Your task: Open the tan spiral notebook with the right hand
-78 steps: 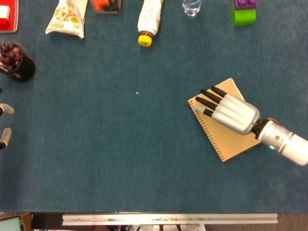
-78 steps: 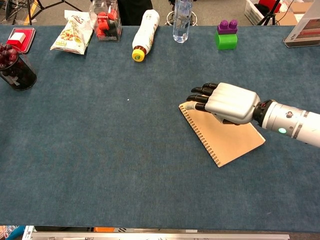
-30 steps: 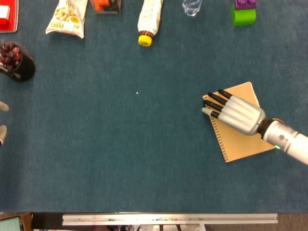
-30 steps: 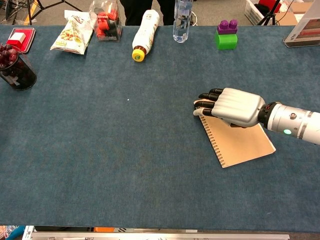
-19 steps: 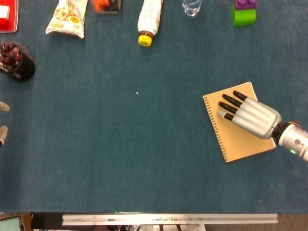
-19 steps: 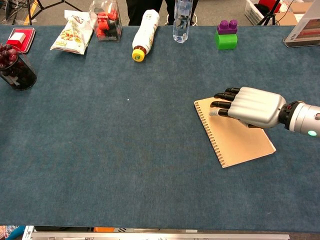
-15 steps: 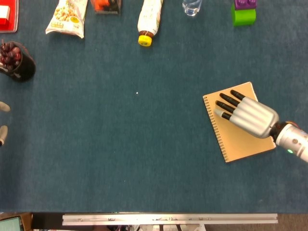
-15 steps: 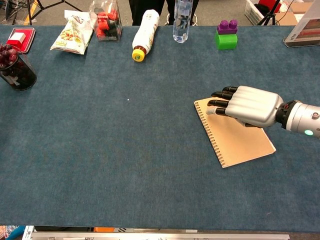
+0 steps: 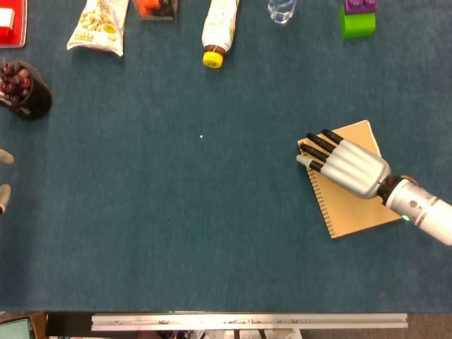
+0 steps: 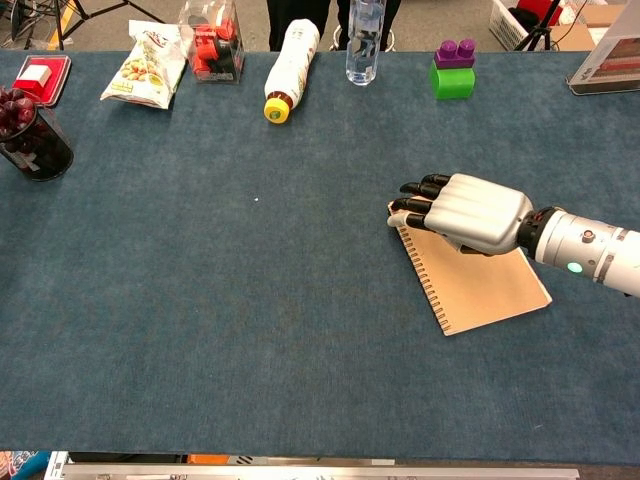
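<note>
Tan spiral notebook [image 9: 353,205] lay closed at four o'clock on the blue worktop [image 9: 176,212]. Right hand [image 9: 346,167] rested flat, gripping nothing, fingertips [image 10: 400,205] at the spiral edge; next, hook the cover.

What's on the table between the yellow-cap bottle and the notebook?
Nothing: only bare blue table cloth lies between the yellow-capped bottle and the tan spiral notebook, as head and chest views both show.
</note>
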Robot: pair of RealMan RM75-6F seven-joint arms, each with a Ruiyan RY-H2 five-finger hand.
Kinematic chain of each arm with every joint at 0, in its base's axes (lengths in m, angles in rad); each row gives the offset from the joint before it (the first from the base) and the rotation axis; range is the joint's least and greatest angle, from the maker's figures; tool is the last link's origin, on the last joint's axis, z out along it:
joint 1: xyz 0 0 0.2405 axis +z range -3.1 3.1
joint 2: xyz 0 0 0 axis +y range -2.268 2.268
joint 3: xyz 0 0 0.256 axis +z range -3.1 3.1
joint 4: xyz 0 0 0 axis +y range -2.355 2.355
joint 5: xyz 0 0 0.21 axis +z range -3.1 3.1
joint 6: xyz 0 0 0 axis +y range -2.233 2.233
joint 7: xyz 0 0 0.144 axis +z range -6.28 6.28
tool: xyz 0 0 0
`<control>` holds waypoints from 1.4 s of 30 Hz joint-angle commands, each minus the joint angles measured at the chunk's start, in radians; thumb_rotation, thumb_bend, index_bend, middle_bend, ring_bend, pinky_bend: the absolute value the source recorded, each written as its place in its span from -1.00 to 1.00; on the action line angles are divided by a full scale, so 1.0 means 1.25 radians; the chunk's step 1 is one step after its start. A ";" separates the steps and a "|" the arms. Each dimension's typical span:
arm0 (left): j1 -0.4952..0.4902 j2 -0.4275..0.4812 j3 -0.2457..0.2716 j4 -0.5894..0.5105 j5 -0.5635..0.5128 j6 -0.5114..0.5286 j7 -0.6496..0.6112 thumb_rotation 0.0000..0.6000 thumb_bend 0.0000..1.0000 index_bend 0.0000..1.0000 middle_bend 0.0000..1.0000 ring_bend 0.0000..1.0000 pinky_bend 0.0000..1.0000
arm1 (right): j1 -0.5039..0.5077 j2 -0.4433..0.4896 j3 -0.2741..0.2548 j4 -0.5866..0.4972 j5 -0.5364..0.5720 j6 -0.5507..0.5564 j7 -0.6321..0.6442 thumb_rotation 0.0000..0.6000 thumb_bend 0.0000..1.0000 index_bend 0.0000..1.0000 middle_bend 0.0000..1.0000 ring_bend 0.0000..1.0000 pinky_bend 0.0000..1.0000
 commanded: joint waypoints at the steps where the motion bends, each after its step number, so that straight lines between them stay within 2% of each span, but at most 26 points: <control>1: 0.000 0.000 0.000 0.000 0.000 0.000 0.000 1.00 -0.36 -0.25 -0.78 -0.67 -0.48 | 0.000 -0.006 0.004 0.008 0.001 0.004 0.009 1.00 1.00 -0.66 -0.69 -0.86 -0.67; 13: 0.000 0.001 0.000 -0.001 0.000 -0.001 -0.003 1.00 -0.36 -0.25 -0.78 -0.67 -0.48 | -0.001 -0.026 -0.003 0.050 0.007 -0.011 0.025 1.00 1.00 -0.66 -0.69 -0.86 -0.67; 21: -0.001 0.003 -0.001 -0.002 -0.001 -0.002 -0.008 1.00 -0.36 -0.25 -0.78 -0.67 -0.48 | 0.002 0.000 -0.010 0.030 0.005 -0.021 0.009 1.00 1.00 -0.66 -0.69 -0.86 -0.67; 42: 0.000 -0.001 0.002 -0.001 0.000 -0.002 0.003 1.00 -0.36 -0.25 -0.78 -0.67 -0.48 | -0.009 0.218 -0.024 -0.190 0.039 -0.058 -0.160 1.00 1.00 -0.66 -0.69 -0.86 -0.67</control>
